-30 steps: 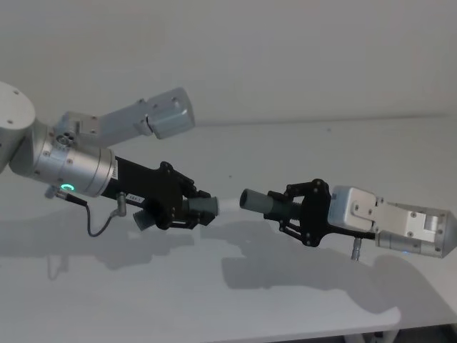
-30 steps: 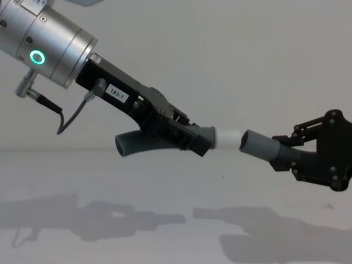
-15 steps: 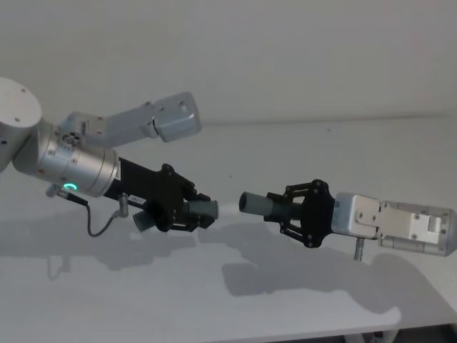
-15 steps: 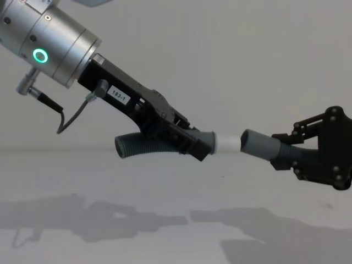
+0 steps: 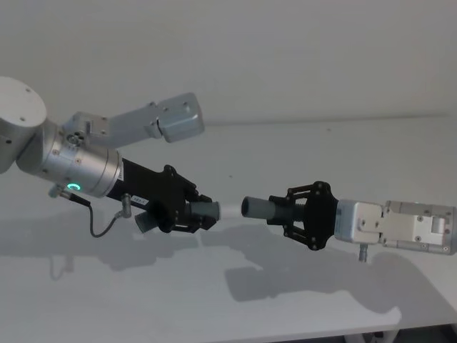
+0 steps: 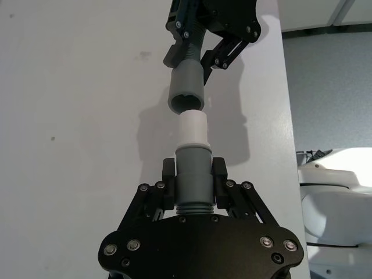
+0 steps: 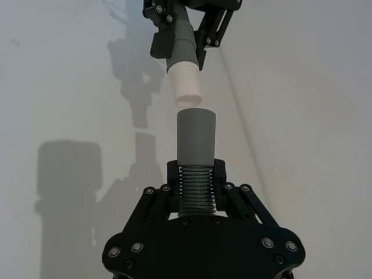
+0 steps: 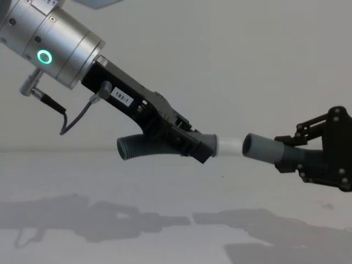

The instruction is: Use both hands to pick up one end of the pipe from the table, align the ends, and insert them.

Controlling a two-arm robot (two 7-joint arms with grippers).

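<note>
Left gripper, fingers clamped on the white-tipped pipe piece, held well above the surface; white stub pointing right, just short of the open mouth. Right gripper, fingers closed round the other pipe piece, also aloft, mouth facing left. Risk from here: stub catching on the mouth's rim instead of entering, since the right wrist view shows the two axes slightly angled to each other; a push at that tilt likely to jam, twist a piece within the fingers, or skid the stub off past the outside wall. Compared with a second ago: both pieces sitting flatter and closer to one line, with the stub nearly at the mouth.
</note>
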